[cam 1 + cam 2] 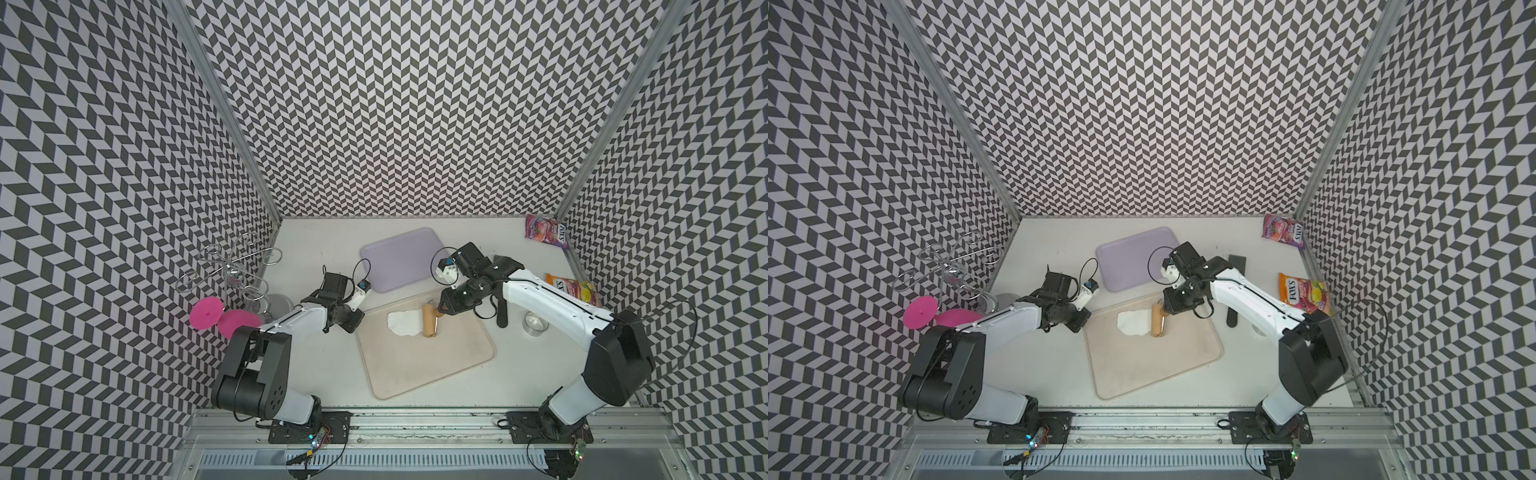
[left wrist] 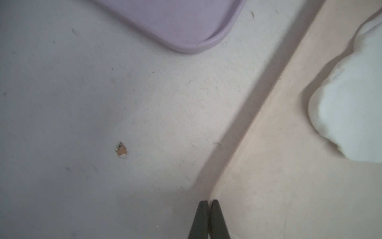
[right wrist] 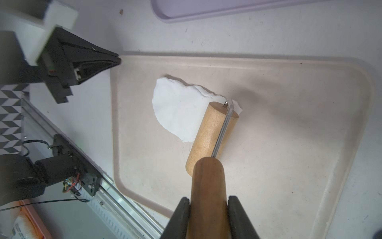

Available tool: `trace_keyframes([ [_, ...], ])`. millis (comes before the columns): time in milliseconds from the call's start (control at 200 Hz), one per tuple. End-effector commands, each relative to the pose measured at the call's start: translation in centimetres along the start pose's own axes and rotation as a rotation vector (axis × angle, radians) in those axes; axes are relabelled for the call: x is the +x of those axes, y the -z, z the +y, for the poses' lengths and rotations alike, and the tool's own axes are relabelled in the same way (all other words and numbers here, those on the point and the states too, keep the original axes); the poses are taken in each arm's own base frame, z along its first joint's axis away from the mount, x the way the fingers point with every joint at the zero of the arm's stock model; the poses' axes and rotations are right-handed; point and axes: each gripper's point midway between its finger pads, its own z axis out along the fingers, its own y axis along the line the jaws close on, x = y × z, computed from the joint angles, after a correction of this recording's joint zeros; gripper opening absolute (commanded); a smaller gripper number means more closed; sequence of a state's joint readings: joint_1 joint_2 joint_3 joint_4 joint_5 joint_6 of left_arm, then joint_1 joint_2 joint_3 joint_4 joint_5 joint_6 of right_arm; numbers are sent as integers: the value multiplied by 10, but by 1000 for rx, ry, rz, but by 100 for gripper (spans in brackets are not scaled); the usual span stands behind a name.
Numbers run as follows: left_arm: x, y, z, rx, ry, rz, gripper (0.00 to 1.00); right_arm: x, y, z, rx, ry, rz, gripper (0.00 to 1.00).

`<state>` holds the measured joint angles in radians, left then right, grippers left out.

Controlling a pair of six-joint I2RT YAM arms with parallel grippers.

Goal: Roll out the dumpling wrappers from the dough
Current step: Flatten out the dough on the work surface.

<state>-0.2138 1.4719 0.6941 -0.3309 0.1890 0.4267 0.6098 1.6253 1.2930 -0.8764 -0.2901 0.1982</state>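
A beige tray (image 1: 436, 365) lies mid-tabletop, toward the near edge. On its far left part lies the dough (image 1: 401, 324), a thin, ragged-edged white sheet. The wooden roller (image 3: 210, 132) rests on the dough's right side. The right claw (image 3: 208, 199) grips its handle (image 3: 207, 178). The left claw (image 2: 209, 201), pinched shut on the rim, is at the tray's far left corner. Beyond lies a lavender tray (image 1: 399, 257).

Part of the dough (image 3: 175, 109) — unseen under the roller (image 3: 210, 132)
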Motion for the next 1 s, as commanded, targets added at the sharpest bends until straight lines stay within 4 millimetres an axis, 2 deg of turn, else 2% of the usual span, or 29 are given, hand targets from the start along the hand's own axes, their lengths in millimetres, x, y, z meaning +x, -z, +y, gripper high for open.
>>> trace_keyframes([
  [0,10,-1,-4,14,-14,31,0,-14,-1,-8,70,31,-24,0],
  [195,9,0,-4,12,-16,27,0,10,-34,-31,161,4,106,0],
  [371,9,0,-4,12,-15,28,0,23,-49,-47,224,-22,163,0],
  [671,10,0,-4,13,-15,29,0,35,-74,-50,206,-39,218,0],
  [836,9,0,-4,12,-15,27,0,27,-68,-29,138,-2,195,0],
  [916,9,0,-4,13,-15,28,0,10,-51,-2,25,33,130,0],
  [992,9,0,-4,12,-15,27,0,-7,-25,31,-111,84,47,0],
])
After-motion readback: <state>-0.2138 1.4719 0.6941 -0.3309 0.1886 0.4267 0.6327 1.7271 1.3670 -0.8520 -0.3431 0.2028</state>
